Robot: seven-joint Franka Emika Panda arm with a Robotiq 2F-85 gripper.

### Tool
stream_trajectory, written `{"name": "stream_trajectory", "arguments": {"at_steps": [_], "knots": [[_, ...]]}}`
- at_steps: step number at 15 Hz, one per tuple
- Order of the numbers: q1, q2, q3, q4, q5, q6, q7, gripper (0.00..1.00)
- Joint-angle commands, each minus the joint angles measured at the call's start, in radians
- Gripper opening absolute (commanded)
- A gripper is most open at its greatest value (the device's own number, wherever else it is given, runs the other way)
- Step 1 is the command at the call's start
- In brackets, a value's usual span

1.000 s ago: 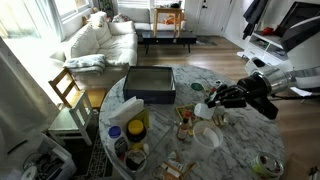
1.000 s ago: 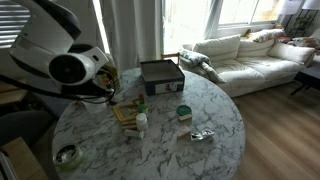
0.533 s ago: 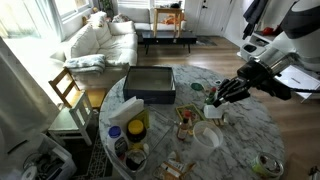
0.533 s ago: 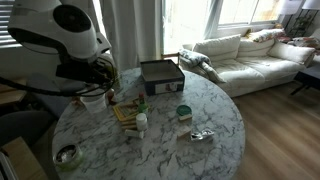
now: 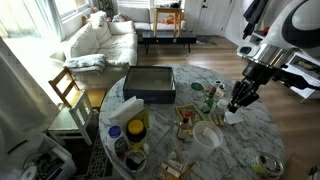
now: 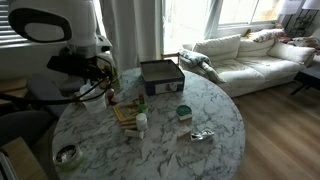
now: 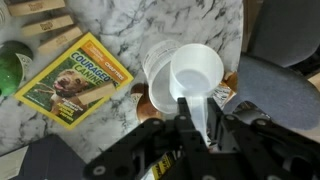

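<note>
My gripper [image 7: 200,125] points down over the round marble table [image 7: 140,30]. It is shut on the handle of a white measuring cup [image 7: 197,70]. The cup hangs just above a clear plastic bowl [image 7: 154,66] and some brown items on the table. In an exterior view my gripper [image 5: 238,101] is above the table with the white cup [image 5: 231,117] below it. In an exterior view the arm's body hides most of my gripper [image 6: 101,86].
A yellow magazine [image 7: 85,78] lies beside the bowl, with a green bottle [image 7: 14,62] and wooden blocks [image 7: 40,15] past it. A dark box [image 5: 150,83] stands at the table's far side. A white bowl [image 5: 207,135], a tape roll [image 5: 266,165] and a sofa [image 5: 100,40] also show.
The arm has swung from lying level over the table to pointing down near its edge, carrying the white cup with it.
</note>
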Motion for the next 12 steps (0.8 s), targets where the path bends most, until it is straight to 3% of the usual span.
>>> {"name": "stream_trajectory", "arguments": {"at_steps": [1, 5, 6, 12], "knots": [[0.061, 0.0, -0.054, 0.0, -0.037, 0.005, 0.033, 0.22], [0.063, 0.0, -0.054, 0.0, -0.051, 0.005, 0.042, 0.22], [0.063, 0.0, -0.054, 0.0, -0.051, 0.005, 0.042, 0.06], [0.021, 0.147, -0.077, -0.018, -0.319, 0.005, 0.289, 0.06]]}}
